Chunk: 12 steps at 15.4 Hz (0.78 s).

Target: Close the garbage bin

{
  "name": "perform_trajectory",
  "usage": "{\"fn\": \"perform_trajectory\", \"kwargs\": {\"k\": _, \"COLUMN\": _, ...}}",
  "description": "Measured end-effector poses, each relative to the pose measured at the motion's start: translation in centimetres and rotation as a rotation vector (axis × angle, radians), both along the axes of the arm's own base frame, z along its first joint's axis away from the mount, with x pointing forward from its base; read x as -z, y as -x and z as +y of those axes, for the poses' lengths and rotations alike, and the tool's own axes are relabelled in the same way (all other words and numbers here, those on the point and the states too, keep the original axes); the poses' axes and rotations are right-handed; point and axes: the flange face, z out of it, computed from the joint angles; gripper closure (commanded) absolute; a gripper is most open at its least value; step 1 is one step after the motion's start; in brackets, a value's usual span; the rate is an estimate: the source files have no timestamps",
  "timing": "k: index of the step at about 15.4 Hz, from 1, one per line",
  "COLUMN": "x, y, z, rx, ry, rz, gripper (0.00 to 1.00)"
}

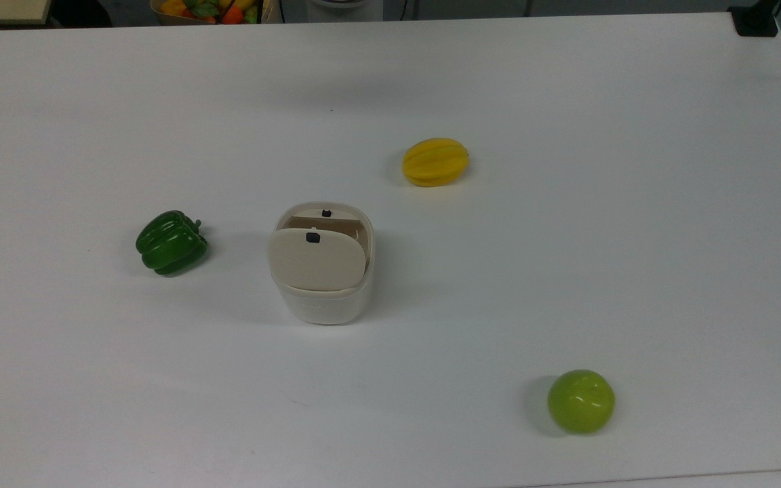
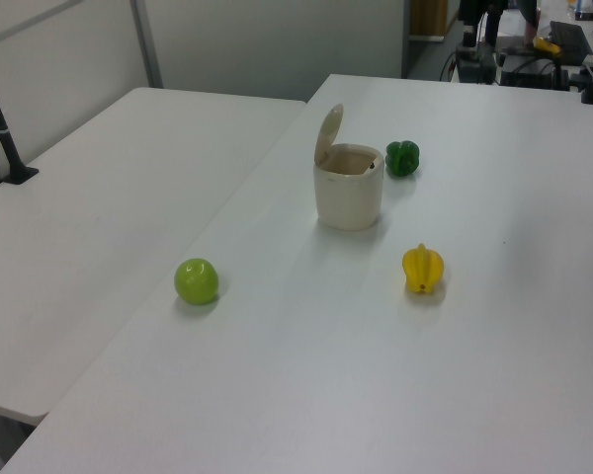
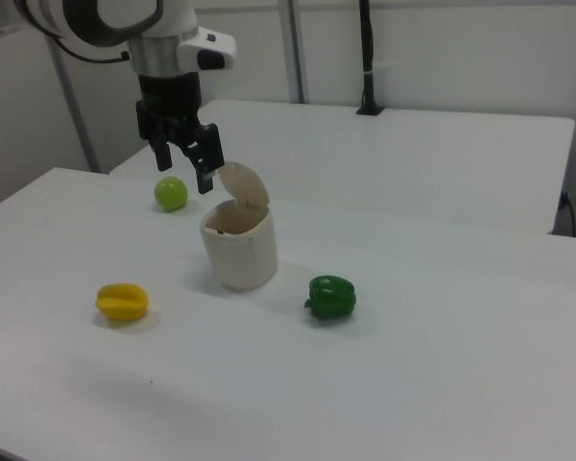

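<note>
The garbage bin is a small cream-white tub standing near the middle of the white table. Its beige lid is hinged up, with a small black button near its edge. In the left view the bin has its lid nearly upright over the open mouth. In the right view my gripper hangs open with nothing in it, just to the right view's left of the raised lid and above the bin.
Around the bin lie a green toy pepper, a yellow toy starfruit and a green toy apple. A basket of toy fruit sits beyond the table's far edge. A black clamped post stands at a corner.
</note>
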Motion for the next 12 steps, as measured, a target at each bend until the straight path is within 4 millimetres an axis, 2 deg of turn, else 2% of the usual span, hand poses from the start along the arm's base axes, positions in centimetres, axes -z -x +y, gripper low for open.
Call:
{"fn": "perform_trajectory", "kwargs": {"k": 4, "x": 0.01, "y": -0.02, "z": 0.07, "rx": -0.041, "ry": -0.007, "rz": -0.005, "gripper": 0.0}}
{"fn": "perform_trajectory", "kwargs": {"k": 6, "x": 0.07, "y": -0.05, "z": 0.09, "rx": -0.053, "ry": -0.009, "rz": -0.005, "gripper": 0.09}}
{"fn": "perform_trajectory", "kwargs": {"k": 7, "x": 0.1, "y": -0.07, "z": 0.11, "rx": -0.06, "ry": -0.01, "rz": -0.006, "gripper": 0.21}}
{"fn": "perform_trajectory", "kwargs": {"k": 9, "x": 0.18, "y": -0.12, "z": 0.12, "rx": -0.072, "ry": -0.011, "rz": -0.006, "gripper": 0.53}}
{"fn": "perform_trajectory", "kwargs": {"k": 12, "x": 0.3, "y": -0.19, "z": 0.14, "rx": -0.091, "ry": -0.013, "rz": -0.006, "gripper": 0.73}}
